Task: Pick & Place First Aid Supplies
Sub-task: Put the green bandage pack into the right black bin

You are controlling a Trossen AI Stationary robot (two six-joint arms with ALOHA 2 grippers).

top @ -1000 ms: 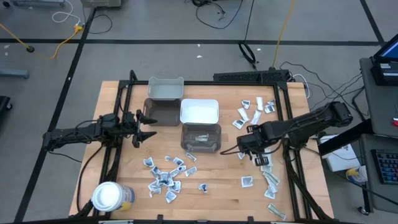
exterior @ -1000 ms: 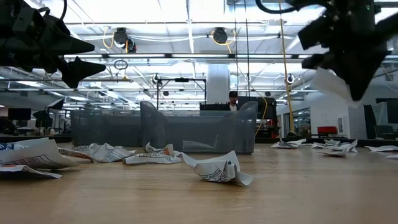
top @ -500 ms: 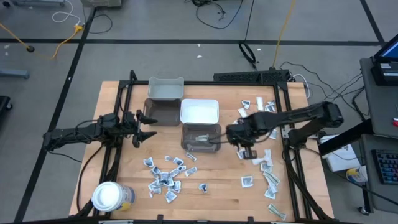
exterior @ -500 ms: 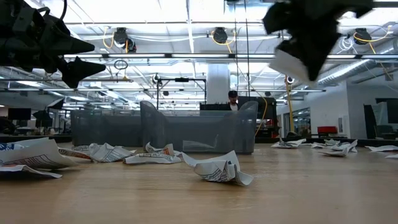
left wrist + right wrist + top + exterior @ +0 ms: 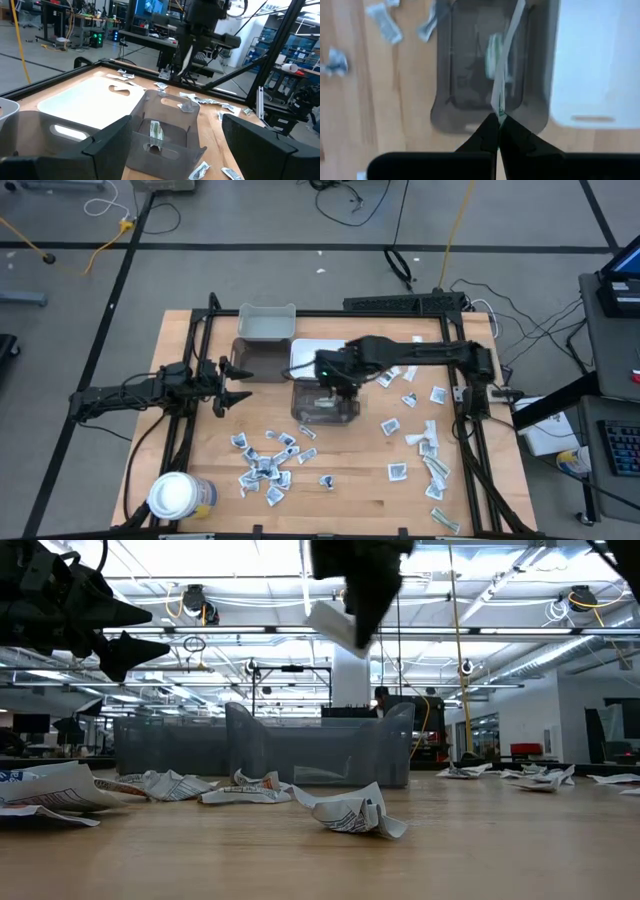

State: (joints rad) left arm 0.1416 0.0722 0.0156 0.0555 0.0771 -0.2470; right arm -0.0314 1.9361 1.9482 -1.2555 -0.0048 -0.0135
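Note:
My right gripper (image 5: 334, 382) hangs over the near grey bin (image 5: 323, 406), shut on a narrow white packet (image 5: 506, 55). In the low view the gripper (image 5: 365, 612) is high above the bins, with the packet (image 5: 333, 625) sticking out below it. One pale-green strip (image 5: 156, 134) lies inside that bin. More packets lie flat on the table in a near left cluster (image 5: 264, 464) and along the right side (image 5: 424, 442). My left gripper (image 5: 232, 384) waits open and level, left of the bins. My right gripper pinches the packet's one end (image 5: 498, 107) between its two fingertips (image 5: 487, 131). The fingers come from above, pointing steeply down. The packet hangs below them, tilted and seen edge-on, lifted clear above the grey bin.
A white bin (image 5: 320, 360) stands just behind the grey one, with another grey bin (image 5: 260, 362) and a pale bin (image 5: 266, 323) to their left. A white-lidded jar (image 5: 177, 497) stands at the near left corner. Black frame rails (image 5: 460, 395) run along the table's sides.
My right gripper has swung from the packets on the table's right side toward the left and risen, carrying the white packet clear of the table. It now hangs over the near grey bin.

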